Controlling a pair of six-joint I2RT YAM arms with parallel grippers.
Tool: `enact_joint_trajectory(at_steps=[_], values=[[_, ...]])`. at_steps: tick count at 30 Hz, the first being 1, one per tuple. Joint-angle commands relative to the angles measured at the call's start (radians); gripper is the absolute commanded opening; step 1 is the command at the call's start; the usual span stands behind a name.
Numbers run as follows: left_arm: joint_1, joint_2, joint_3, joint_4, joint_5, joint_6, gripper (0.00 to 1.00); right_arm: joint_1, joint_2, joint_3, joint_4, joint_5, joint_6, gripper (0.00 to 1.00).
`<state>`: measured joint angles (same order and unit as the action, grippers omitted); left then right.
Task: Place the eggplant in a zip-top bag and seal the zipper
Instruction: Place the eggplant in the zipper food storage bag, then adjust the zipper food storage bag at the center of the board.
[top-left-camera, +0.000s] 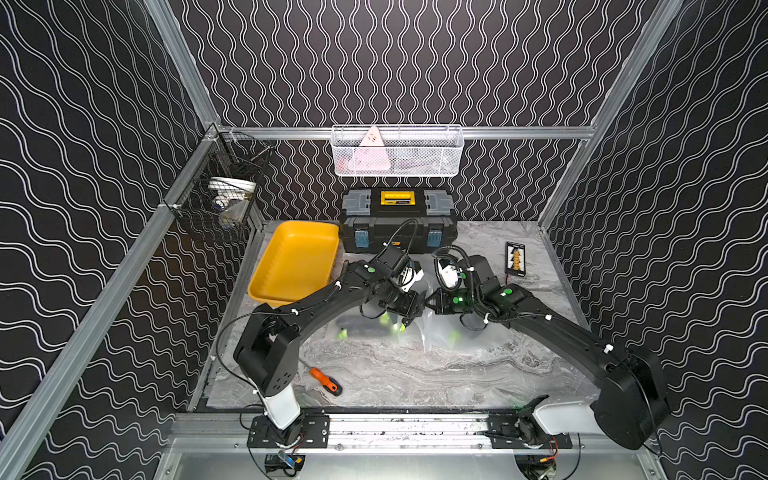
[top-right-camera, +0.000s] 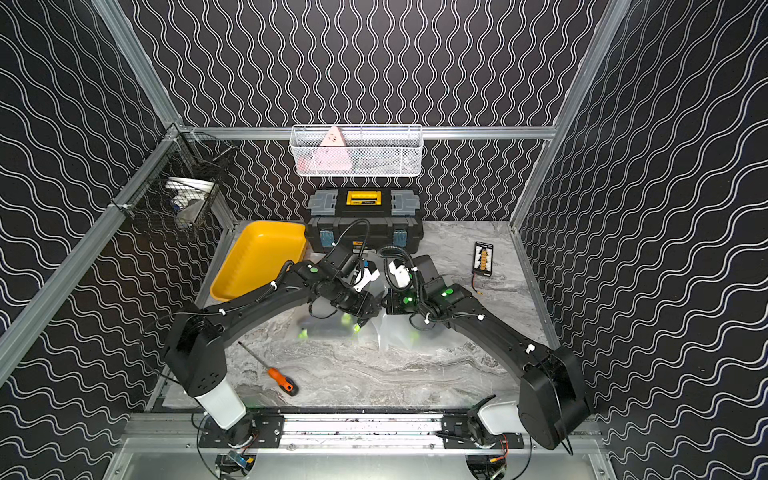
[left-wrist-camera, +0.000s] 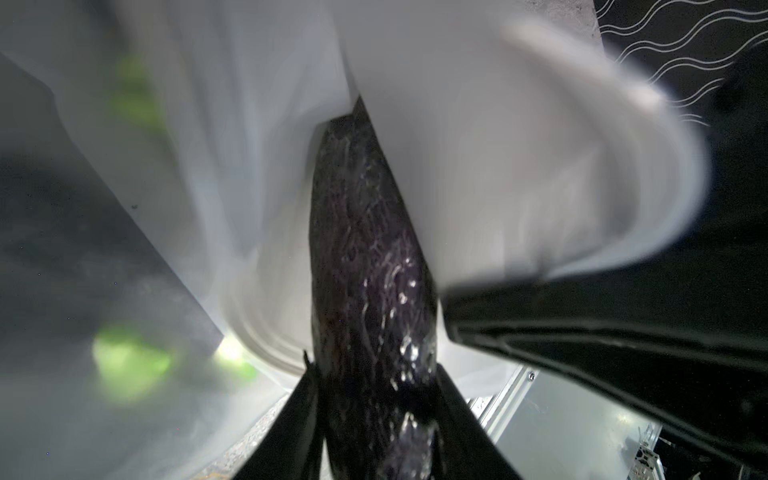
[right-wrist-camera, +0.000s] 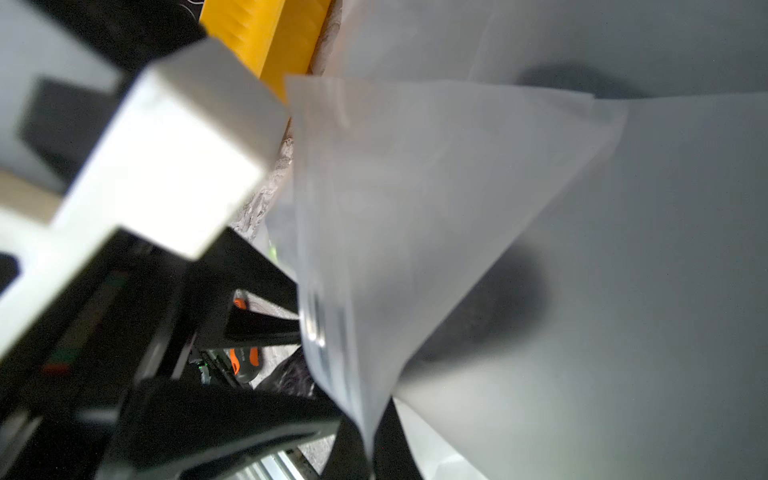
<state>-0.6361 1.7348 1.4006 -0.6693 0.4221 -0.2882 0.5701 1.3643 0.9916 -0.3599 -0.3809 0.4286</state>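
The eggplant (left-wrist-camera: 365, 249), dark purple and glossy, is clamped between the fingers of my left gripper (left-wrist-camera: 374, 374). Its far end pokes into the mouth of the frosted zip-top bag (left-wrist-camera: 478, 166). My right gripper (right-wrist-camera: 370, 449) is shut on the rim of the bag (right-wrist-camera: 415, 208) and holds that edge up. A bit of the eggplant (right-wrist-camera: 291, 374) shows beside the rim. In both top views the two grippers meet tip to tip over the bag (top-left-camera: 436, 332) at mid-table: left gripper (top-left-camera: 409, 318), right gripper (top-left-camera: 430, 301). The arms hide the eggplant there.
A yellow tray (top-left-camera: 291, 266) lies at the back left and a black toolbox (top-left-camera: 397, 220) against the back wall. An orange-handled screwdriver (top-left-camera: 326, 380) lies near the front left. A small black board (top-left-camera: 515, 257) sits at the back right. Wire baskets (top-left-camera: 397, 151) hang on the walls.
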Motion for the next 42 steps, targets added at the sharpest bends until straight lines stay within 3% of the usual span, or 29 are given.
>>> enact_joint_trajectory(at_steps=[1, 6, 9, 13, 21, 28, 33, 38, 42], values=[[0.0, 0.017, 0.02, 0.03, 0.009, -0.022, 0.43, 0.004, -0.017, -0.014, 0.037, -0.091, 0.07, 0.06], [0.0, 0.042, 0.061, 0.043, -0.013, -0.055, 0.51, 0.002, -0.01, 0.0, 0.05, -0.134, 0.13, 0.06], [0.005, 0.033, 0.084, 0.039, -0.052, -0.073, 0.64, -0.006, 0.001, 0.017, 0.026, -0.091, 0.17, 0.06], [0.036, -0.022, 0.08, 0.042, -0.096, -0.097, 0.7, -0.047, 0.007, 0.019, 0.028, -0.063, 0.241, 0.05], [0.081, -0.127, 0.012, 0.045, -0.089, -0.067, 0.7, -0.168, -0.035, 0.007, 0.081, -0.016, 0.376, 0.04], [-0.02, -0.189, -0.123, 0.233, -0.069, -0.102, 0.7, -0.215, -0.057, 0.03, 0.132, 0.029, 0.509, 0.04], [-0.103, -0.15, -0.125, 0.289, -0.111, -0.102, 0.66, -0.221, -0.069, 0.048, 0.142, 0.055, 0.56, 0.04], [-0.111, -0.144, -0.164, 0.347, -0.12, -0.122, 0.54, -0.231, -0.083, 0.055, 0.118, 0.09, 0.562, 0.05], [-0.111, -0.144, -0.182, 0.374, -0.132, -0.128, 0.36, -0.237, -0.095, 0.046, 0.117, 0.094, 0.573, 0.05]])
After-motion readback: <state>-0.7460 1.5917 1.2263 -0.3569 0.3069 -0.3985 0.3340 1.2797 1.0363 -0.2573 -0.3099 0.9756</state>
